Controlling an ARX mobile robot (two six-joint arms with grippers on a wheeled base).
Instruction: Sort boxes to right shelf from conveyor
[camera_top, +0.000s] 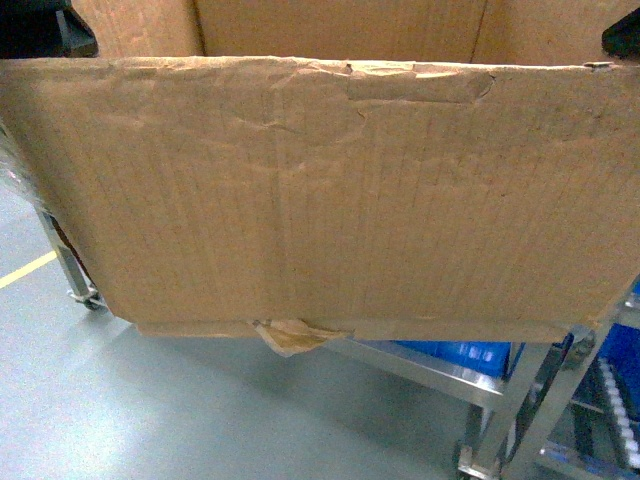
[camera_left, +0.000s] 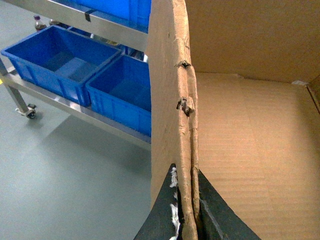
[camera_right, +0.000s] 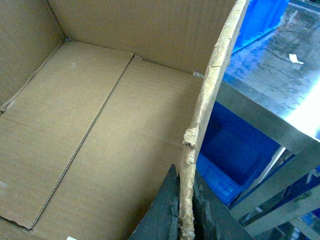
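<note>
A large brown cardboard box (camera_top: 320, 200) fills the head view, held off the grey floor, with a crumpled tape scrap (camera_top: 290, 335) hanging from its bottom seam. My left gripper (camera_left: 186, 210) is shut on the ragged top edge of the box's left wall (camera_left: 170, 100). My right gripper (camera_right: 186, 210) is shut on the torn edge of its right wall (camera_right: 210, 90). The box's inside (camera_right: 100, 125) is empty. The steel shelf (camera_top: 480, 385) with small white rollers (camera_top: 615, 410) stands behind and below the box, at the lower right. The conveyor is out of view.
Blue plastic crates (camera_left: 60, 62) sit on the steel rack's tiers (camera_left: 100, 25) just left of the box, and another crate (camera_right: 235, 145) lies under a shiny steel surface (camera_right: 270, 100) on the right. A castor (camera_top: 90, 298) and a yellow floor line (camera_top: 25, 268) show at the left.
</note>
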